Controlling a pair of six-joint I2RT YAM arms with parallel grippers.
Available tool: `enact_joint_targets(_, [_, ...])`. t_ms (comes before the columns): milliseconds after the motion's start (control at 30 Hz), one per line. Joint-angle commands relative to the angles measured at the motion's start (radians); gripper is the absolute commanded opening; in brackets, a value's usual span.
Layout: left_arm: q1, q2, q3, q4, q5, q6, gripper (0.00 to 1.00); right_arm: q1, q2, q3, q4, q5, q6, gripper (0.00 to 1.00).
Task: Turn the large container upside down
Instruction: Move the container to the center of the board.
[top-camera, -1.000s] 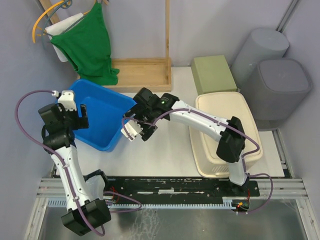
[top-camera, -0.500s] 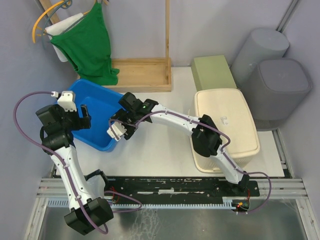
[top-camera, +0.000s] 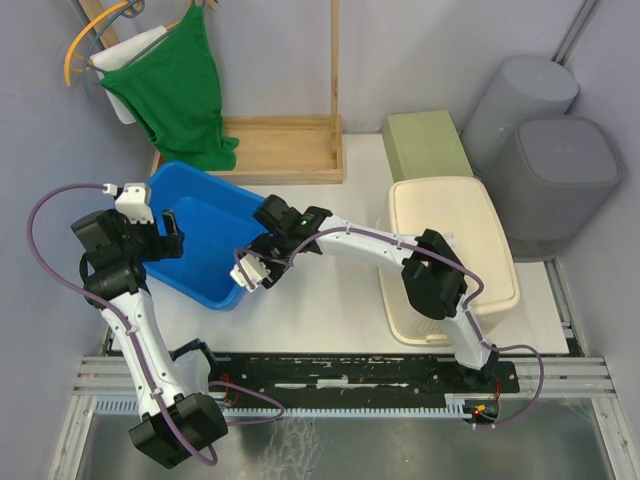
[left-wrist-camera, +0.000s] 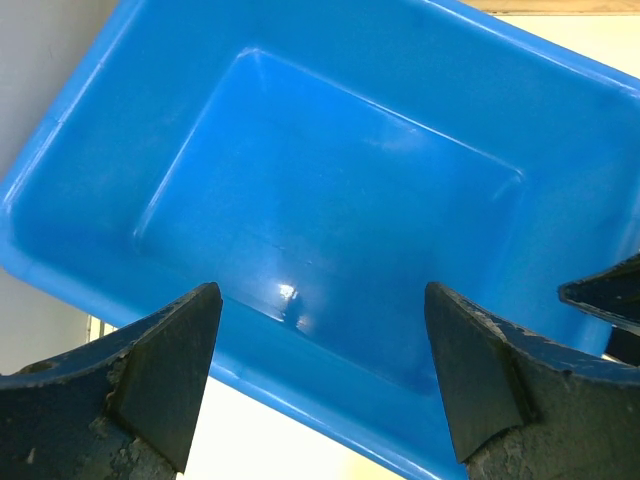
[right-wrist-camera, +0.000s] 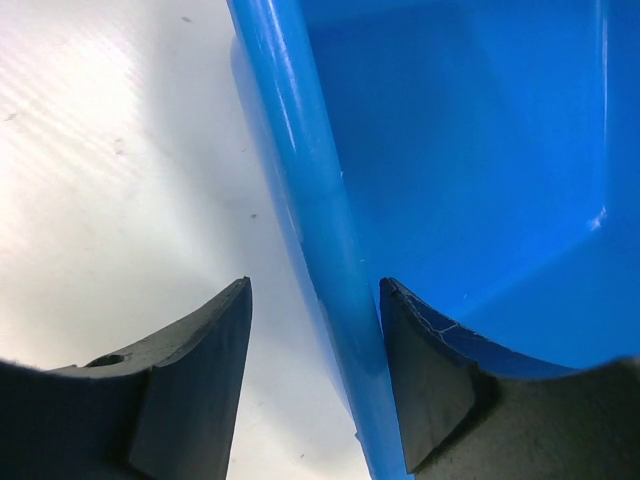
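The large container is a blue plastic tub (top-camera: 200, 225) standing open side up at the left of the table. It fills the left wrist view (left-wrist-camera: 340, 170) and shows in the right wrist view (right-wrist-camera: 470, 130). My left gripper (top-camera: 163, 236) is open at the tub's left rim, its jaws spread wide over the near wall (left-wrist-camera: 320, 295). My right gripper (top-camera: 254, 268) is partly closed at the tub's right rim. Its jaws straddle the rim (right-wrist-camera: 315, 290): one finger (right-wrist-camera: 430, 360) is inside against the wall, and the other (right-wrist-camera: 190, 370) is outside, apart from it.
A cream bin (top-camera: 455, 260) stands at the right, with a green box (top-camera: 428, 148) behind it and two grey bins (top-camera: 555, 180) at far right. A wooden rack base (top-camera: 285, 150) and a hanging green cloth (top-camera: 180, 90) are behind the tub.
My right gripper swung left over the tub's right wall, then came back a little to the rim. The tub shifted slightly with it. The left arm has hardly moved.
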Motion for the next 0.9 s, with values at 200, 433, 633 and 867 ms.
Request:
enact_joint_targets(200, [0.007, -0.009, -0.005, 0.017, 0.004, -0.025, 0.89, 0.012, -0.178, -0.219, -0.022, -0.027, 0.02, 0.62])
enact_joint_targets(433, [0.008, 0.005, 0.003, 0.028, -0.013, -0.03, 0.89, 0.05, -0.295, -0.376, -0.022, -0.027, 0.02, 0.62])
enact_joint_targets(633, [0.008, 0.021, 0.013, 0.027, -0.011, -0.033, 0.89, 0.047, -0.469, -0.464, -0.022, -0.027, 0.02, 0.62])
enact_joint_targets(867, [0.008, 0.04, 0.018, 0.023, -0.027, -0.039, 0.89, 0.028, -0.551, -0.483, -0.022, -0.027, 0.02, 0.62])
